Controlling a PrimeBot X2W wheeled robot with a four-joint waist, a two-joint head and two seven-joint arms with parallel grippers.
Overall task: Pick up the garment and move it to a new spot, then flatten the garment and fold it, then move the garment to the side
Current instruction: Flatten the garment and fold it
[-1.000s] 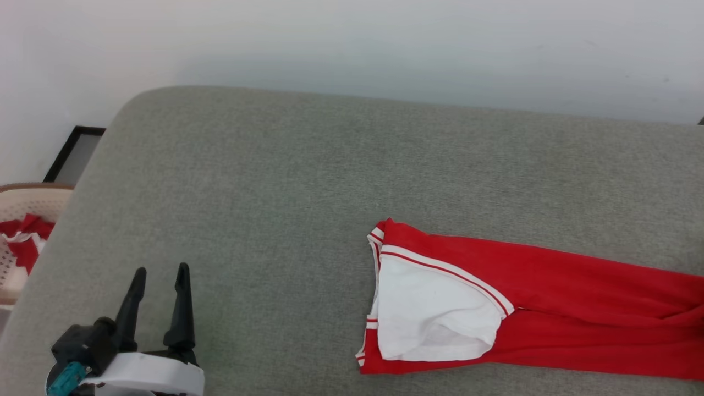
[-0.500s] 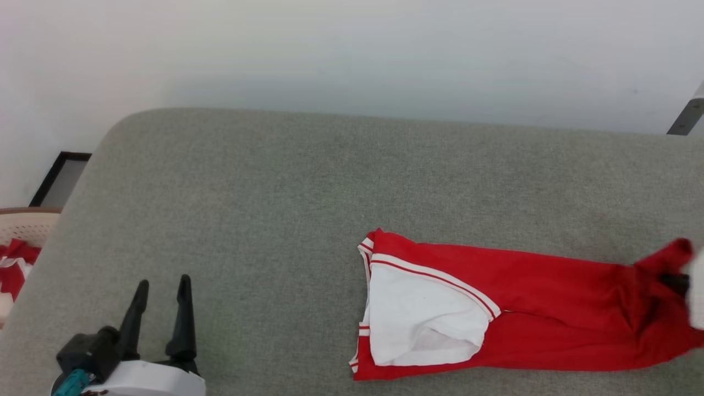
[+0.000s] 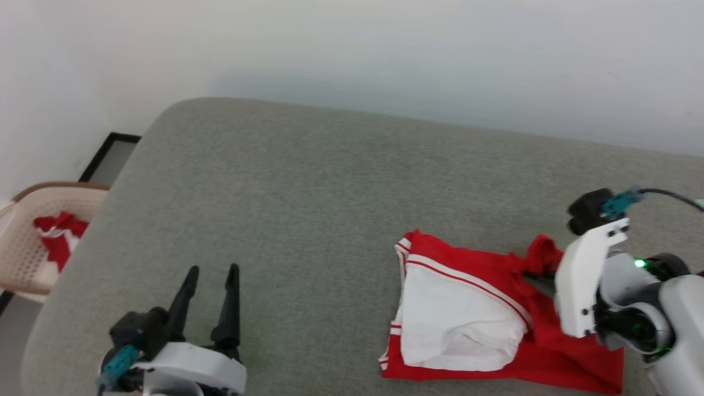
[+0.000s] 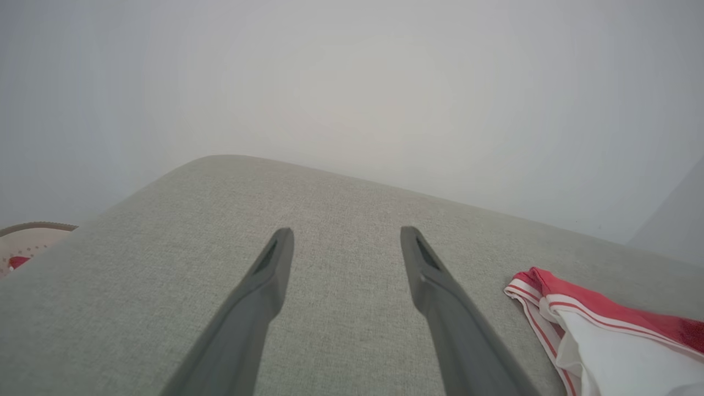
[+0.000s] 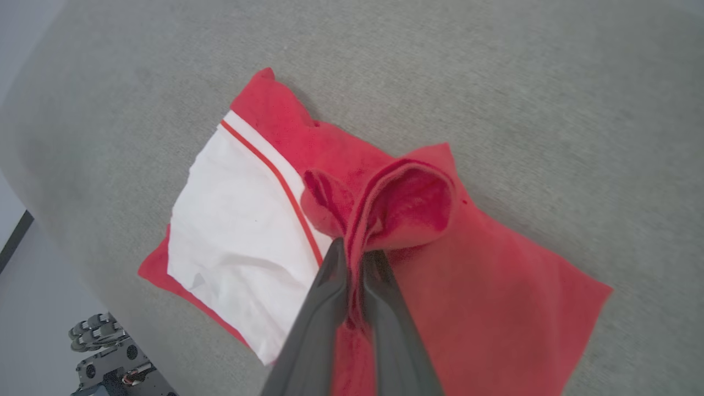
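The garment is a red shirt with a white sleeve and striped trim, lying on the right of the grey cushion. My right gripper is shut on a bunched red fold of it, lifted over the garment's middle. In the right wrist view the garment spreads below the right gripper, with red cloth pinched between the fingers. My left gripper stands open and holds nothing at the lower left, well apart from the shirt. The left wrist view has the left gripper over bare cushion, with the garment's collar end at its right.
A beige basket holding another red and white cloth stands off the cushion's left end. A dark strip runs along the foot of the pale wall. The robot's wheeled base shows below the cushion's edge.
The head camera has shifted. My right arm has come into view, drawing the garment's right end leftward over the rest, so the shirt looks much shorter. The left gripper stays open.
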